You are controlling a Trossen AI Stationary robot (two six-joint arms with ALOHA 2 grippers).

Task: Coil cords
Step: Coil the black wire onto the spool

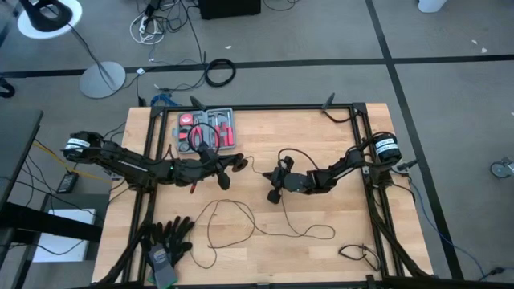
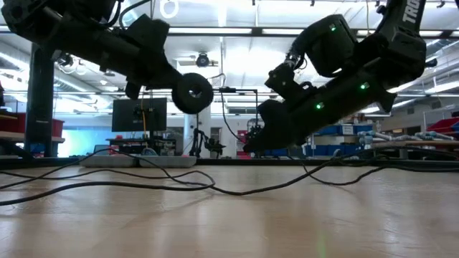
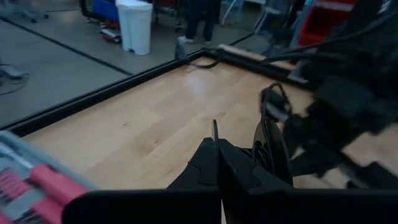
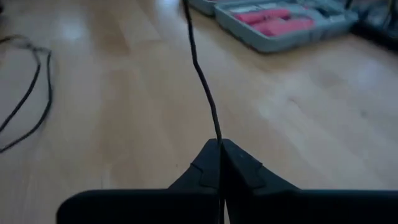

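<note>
The cord is a long, thin black wire [image 1: 229, 221] lying in loose loops on the wooden table, and it also shows in the low view [image 2: 143, 183]. Its round black disc [image 2: 192, 92] is up in the air at my left gripper [image 1: 238, 163], which is shut near the table's middle. The disc shows edge-on beside the fingers in the left wrist view [image 3: 272, 149]. My right gripper [image 1: 271, 181] is a little to the right of it, shut on the wire [image 4: 205, 81]. My left gripper pinches the disc's rim between its two shut fingers. The fingers lie about level, coming from the table's left. The disc sits beside the fingers, clear of the table. My right gripper pinches the wire [image 4: 217, 135] between its shut fingertips, coming about level from the table's right. The wire runs straight out from the fingertips toward the left gripper, off the table. The rest trails down onto the wood.
A grey tool case [image 1: 207, 128] with red tools lies at the far left of the table. Black gloves [image 1: 165, 237] lie at the near left corner. A short black cable [image 1: 357, 253] lies at the near right. A black frame [image 1: 365, 120] rims the table.
</note>
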